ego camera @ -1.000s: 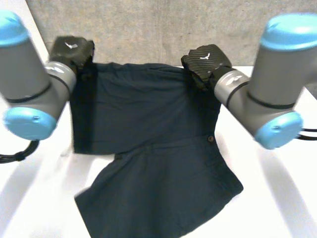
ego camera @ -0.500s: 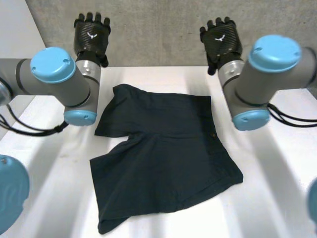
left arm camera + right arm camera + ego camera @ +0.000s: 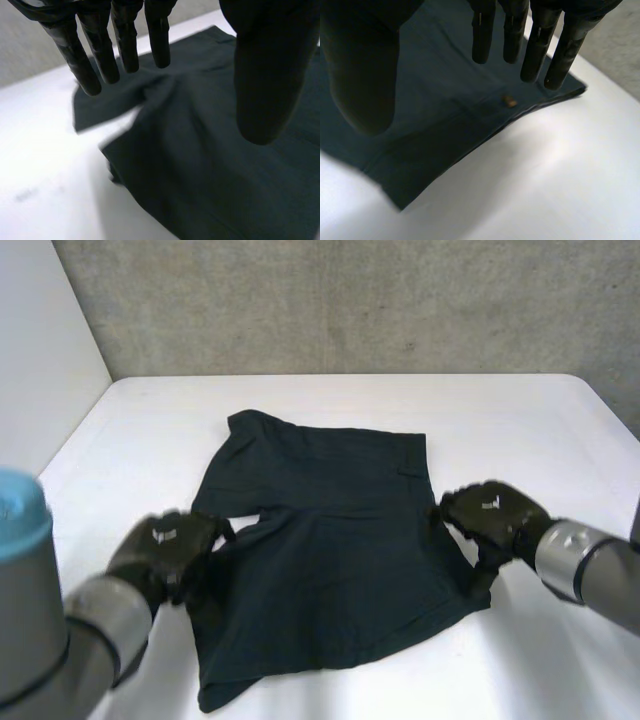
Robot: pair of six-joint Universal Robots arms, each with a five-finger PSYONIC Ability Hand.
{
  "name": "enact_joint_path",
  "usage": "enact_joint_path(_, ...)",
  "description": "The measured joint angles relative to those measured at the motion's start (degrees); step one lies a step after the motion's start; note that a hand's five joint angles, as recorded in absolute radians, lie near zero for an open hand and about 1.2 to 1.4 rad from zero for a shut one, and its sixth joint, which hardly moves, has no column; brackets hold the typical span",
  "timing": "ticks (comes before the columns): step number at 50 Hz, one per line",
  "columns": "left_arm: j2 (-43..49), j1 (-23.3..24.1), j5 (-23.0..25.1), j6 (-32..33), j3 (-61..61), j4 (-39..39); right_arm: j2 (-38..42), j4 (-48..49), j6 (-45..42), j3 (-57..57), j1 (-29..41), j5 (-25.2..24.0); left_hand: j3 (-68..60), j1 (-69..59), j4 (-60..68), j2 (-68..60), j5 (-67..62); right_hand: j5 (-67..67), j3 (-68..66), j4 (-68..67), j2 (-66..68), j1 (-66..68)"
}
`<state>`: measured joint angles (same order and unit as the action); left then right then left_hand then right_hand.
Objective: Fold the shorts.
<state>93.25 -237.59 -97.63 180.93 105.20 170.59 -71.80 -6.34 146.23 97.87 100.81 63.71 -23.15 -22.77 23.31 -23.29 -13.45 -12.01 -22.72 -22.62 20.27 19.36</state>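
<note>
The dark navy shorts (image 3: 330, 530) lie unfolded on the white table (image 3: 500, 420), their waistband at the right and both legs pointing left. My left hand (image 3: 170, 545) hovers at the shorts' left edge, near the notch between the two legs. In the left wrist view its fingers (image 3: 100, 60) are straight and apart from the thumb, over the cloth (image 3: 210, 175), holding nothing. My right hand (image 3: 495, 520) is at the right edge by the waistband. Its fingers (image 3: 535, 45) are spread above the cloth (image 3: 445, 115) and a small button (image 3: 509, 101).
A grey concrete wall (image 3: 350, 300) closes the table's far side and a white panel (image 3: 40, 360) stands at the far left. Bare tabletop (image 3: 545, 190) lies to the right of the shorts, and more of it (image 3: 45, 165) to their left.
Both hands let go of the shorts' far edge, rose toward the wall, then came down to the cloth's left and right edges. The shorts now lie on the table.
</note>
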Motion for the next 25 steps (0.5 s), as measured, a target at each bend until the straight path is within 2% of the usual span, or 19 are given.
enact_joint_path(7, -0.58, 2.23, -0.16, -1.66, 7.17, 1.69, -0.28, 7.73, -3.01, 9.29, -3.08, -4.9, -0.25, 0.0, 0.13, -0.24, -0.34, -4.16, -4.55, -4.69, 5.87, 3.86)
enact_joint_path(17, 4.17, 2.85, -3.54, -1.25, 8.7, 3.91, 0.87, 14.6, -4.17, 13.48, -3.2, -5.41, -4.8, -5.37, 4.93, -4.71, -4.83, -12.36, -13.52, -13.08, 16.0, 11.47)
enact_joint_path(19, 5.38, 3.38, -4.37, -1.2, 8.63, 4.0, 1.33, 15.73, -4.21, 13.58, -3.12, -5.56, -5.15, -5.38, 5.37, -5.14, -5.35, -23.96, -25.98, -25.2, 28.53, 21.63)
enact_joint_path(22, 6.66, 4.48, -5.04, -1.15, 8.46, 4.04, 1.7, 17.07, -4.11, 13.54, -3.05, -6.21, -5.43, -5.39, 5.57, -5.39, -5.51, -26.67, -28.03, -28.16, 31.53, 24.02)
enact_joint_path(23, 7.06, 4.9, -5.22, -1.14, 8.38, 4.05, 1.77, 17.45, -4.06, 13.53, -3.03, -6.46, -5.96, -5.93, 5.91, -5.86, -5.86, -40.29, -41.95, -42.32, 45.08, 32.69)
enact_joint_path(25, 7.51, 5.39, -5.41, -1.14, 8.25, 4.08, 1.83, 17.82, -4.0, 13.51, -2.99, -6.73, -9.22, -10.02, 9.08, -9.09, -8.91, -42.88, -44.52, -45.08, 46.66, 34.08)
